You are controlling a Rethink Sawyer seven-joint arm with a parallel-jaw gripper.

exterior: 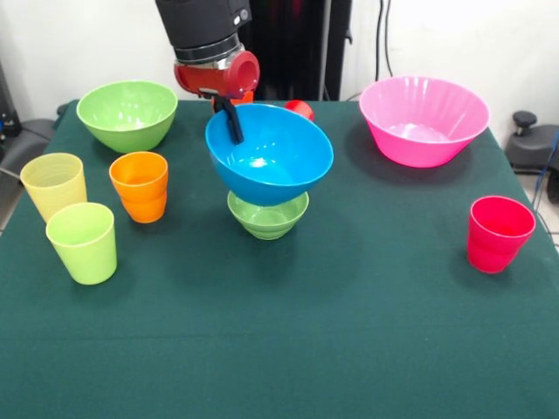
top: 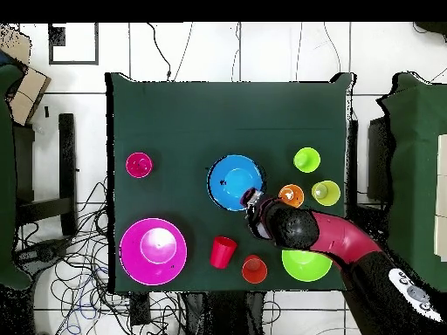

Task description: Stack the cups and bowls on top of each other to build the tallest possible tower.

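My gripper point(exterior: 231, 120) point(top: 251, 199) is shut on the far rim of the large blue bowl point(exterior: 279, 170) point(top: 231, 179), with one black finger point(exterior: 233, 127) inside the wall. The blue bowl tilts slightly and its base hangs above the small light green bowl point(exterior: 268, 223) at mid-table, which the overhead view hides. To the left stand an orange cup point(exterior: 140, 185) point(top: 291, 195), a pale yellow cup point(exterior: 54, 183) point(top: 326, 193) and a lime cup point(exterior: 83, 242) point(top: 306, 160). A pinkish-red cup point(exterior: 500, 233) point(top: 139, 164) stands alone at the right.
The large green bowl point(exterior: 127, 115) point(top: 306, 265) sits far left and the pink bowl point(exterior: 424, 144) point(top: 153, 251) far right. A red cup point(exterior: 300, 108) point(top: 223, 251) peeks from behind the blue bowl. Another orange cup point(top: 254, 269) stands by the table edge near the arm.
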